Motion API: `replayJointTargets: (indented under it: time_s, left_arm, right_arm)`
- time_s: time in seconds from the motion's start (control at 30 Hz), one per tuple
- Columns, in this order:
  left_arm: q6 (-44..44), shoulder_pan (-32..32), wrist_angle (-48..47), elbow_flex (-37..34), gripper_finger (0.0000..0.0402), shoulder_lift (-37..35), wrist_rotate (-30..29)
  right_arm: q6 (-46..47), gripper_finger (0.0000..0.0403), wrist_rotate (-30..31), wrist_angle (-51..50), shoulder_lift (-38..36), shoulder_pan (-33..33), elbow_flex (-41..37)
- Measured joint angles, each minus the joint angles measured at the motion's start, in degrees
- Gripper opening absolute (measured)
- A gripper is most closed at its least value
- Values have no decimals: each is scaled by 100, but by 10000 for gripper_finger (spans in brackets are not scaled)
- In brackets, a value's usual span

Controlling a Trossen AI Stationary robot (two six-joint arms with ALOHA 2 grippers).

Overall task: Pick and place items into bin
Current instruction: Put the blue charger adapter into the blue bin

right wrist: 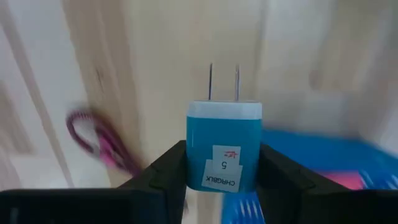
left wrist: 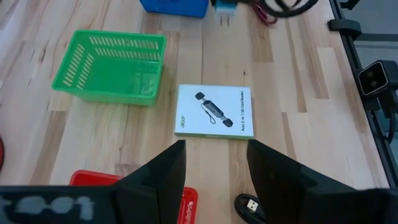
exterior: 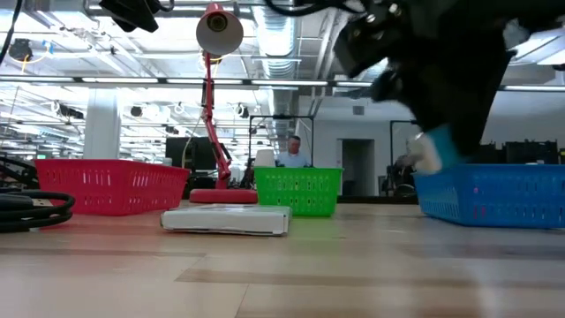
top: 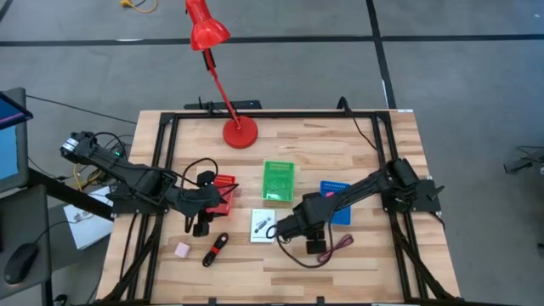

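High view: three small bins sat mid-table, a red bin (top: 223,182), a green bin (top: 278,181) and a blue bin (top: 335,201), presumably grouped so either arm could reach them. The right gripper (top: 313,246) hung just beside the blue bin's near edge, next to the dark red cord (top: 342,245). The left gripper (top: 201,226) waited near the red bin. A thin white box (top: 263,225), a bundled black cable with a red band (top: 215,248) and a pink block (top: 182,250) lay loose on the wood. A red desk lamp (top: 223,75) stood behind.

Low view: the right arm blurred above the blue bin (exterior: 494,194); the white box (exterior: 227,218) lay flat in front.

Left wrist view: the left gripper (left wrist: 216,171) stood spread and empty, the white box (left wrist: 214,111) lying just ahead of its fingers, apart from them.

Right wrist view: the right gripper (right wrist: 222,169) pinched a blue-white plug cube (right wrist: 224,151) by its sides, prongs pointing away, likely carried toward the blue bin (right wrist: 323,152) visible beyond.
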Motion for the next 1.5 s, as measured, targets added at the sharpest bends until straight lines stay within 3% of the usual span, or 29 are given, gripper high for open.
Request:
replayJointTargets:
  time_s: [0.27, 0.57, 0.83, 1.1, 1.3, 1.5]
  left_arm:
    - [-13, 0, 1, 0, 161, 0, 25]
    - [49, 0, -58, -2, 161, 0, -2]
    - [29, 0, -208, -2, 161, 0, -7]
    - [30, 0, -207, -4, 161, 0, -9]
    - [16, 0, -204, -2, 161, 0, -11]
    - [6, 0, -205, -3, 161, 0, -14]
  right_arm:
    - [872, 152, 532, -1642, -6, -9, 300]
    - [893, 142, 519, -1558, -216, -158, -76]
    - [1523, 151, 523, -1509, -1113, -289, -932]
    - [1649, 156, 483, 132, -1753, -306, -2017]
    - [1671, 154, 316, 288, -1759, -432, -2392]
    - [1646, 146, -84, 1084, -1749, -544, -2956]
